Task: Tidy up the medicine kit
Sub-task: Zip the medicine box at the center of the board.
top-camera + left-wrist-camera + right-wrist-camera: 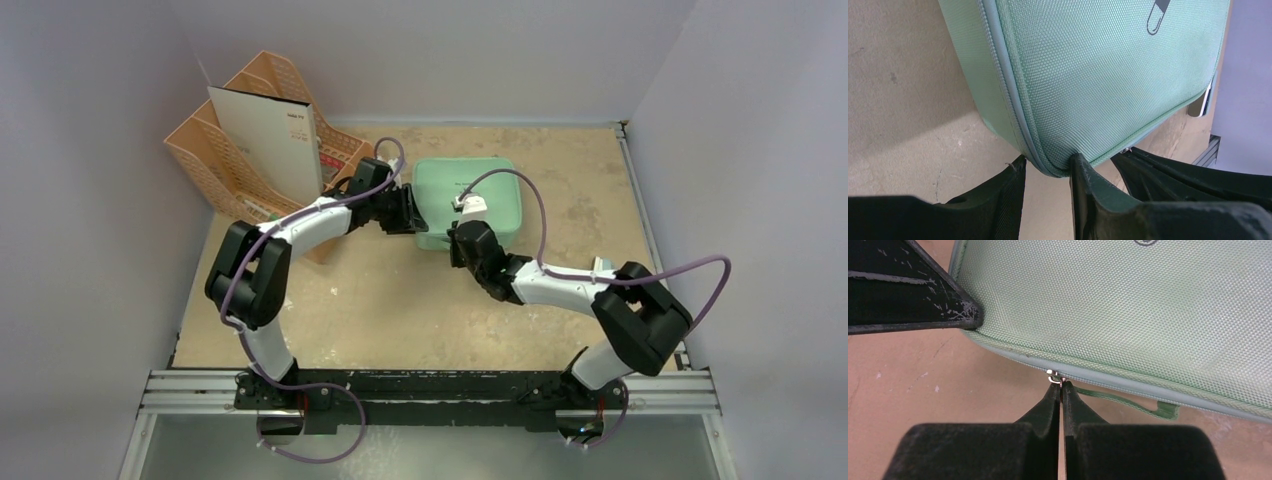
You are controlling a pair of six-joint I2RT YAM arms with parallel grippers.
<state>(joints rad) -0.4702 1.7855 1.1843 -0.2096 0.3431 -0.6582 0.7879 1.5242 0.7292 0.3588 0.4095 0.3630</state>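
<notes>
At the far left stands the organizer (232,150), a white board (268,142) leaning in it. My left gripper (1047,172) reaches just past it to the kit (482,190), which lies zipped shut on the table (400,310), a little right of the middle. My fingers (1083,182) straddle the kit's near left corner and pinch its seam between them. Further right, my right gripper (1061,390) sits at the kit's near edge, fingertips pressed together on the small metal zip pull (1054,376). A green fabric tab (1128,403) trails to the right of it along the seam.
</notes>
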